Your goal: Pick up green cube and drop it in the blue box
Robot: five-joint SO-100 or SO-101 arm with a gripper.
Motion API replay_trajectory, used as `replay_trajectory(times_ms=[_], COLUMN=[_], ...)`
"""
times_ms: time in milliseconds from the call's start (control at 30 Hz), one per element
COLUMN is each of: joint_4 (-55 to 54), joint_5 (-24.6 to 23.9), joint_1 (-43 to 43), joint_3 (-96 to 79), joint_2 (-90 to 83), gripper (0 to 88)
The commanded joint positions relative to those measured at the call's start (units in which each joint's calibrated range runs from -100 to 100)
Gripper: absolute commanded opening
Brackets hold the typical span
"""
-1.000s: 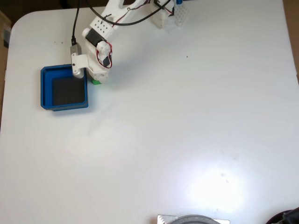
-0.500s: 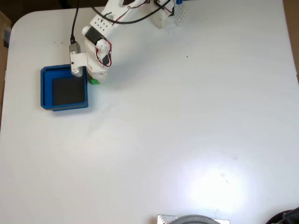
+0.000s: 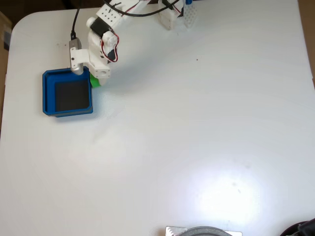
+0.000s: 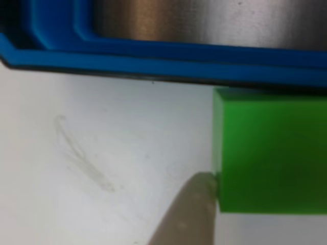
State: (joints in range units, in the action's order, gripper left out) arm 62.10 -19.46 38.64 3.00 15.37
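The green cube peeks out from under my white gripper, right against the upper right corner of the blue box. The gripper is shut on the cube. In the other view the green cube is close up at the right, with one pale fingertip pressed on its left face. The second finger is hidden. Just behind the cube runs the blue box's wall, with its dark floor beyond. I cannot tell whether the cube rests on the table or hangs just above it.
The white table stretches wide to the right and front of the box. The arm's base and cables stand at the top edge. A grey round object sits at the bottom edge, and a dark object at the bottom right corner.
The gripper has shifted up and to the left with the green cube, bringing it from beside the box's right wall to the box's upper right corner.
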Motion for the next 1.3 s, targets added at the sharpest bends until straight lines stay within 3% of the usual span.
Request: replay_trajectory(times_ms=[0,367,1267], joint_4=[0.23,9.04,8.38], joint_5=[0.20,0.20,0.20], joint_1=[0.52,0.21,0.29], joint_3=[0.41,0.59,1.22], joint_2=[-5.59,-11.86,-14.54], gripper=[6.3,6.3,6.3])
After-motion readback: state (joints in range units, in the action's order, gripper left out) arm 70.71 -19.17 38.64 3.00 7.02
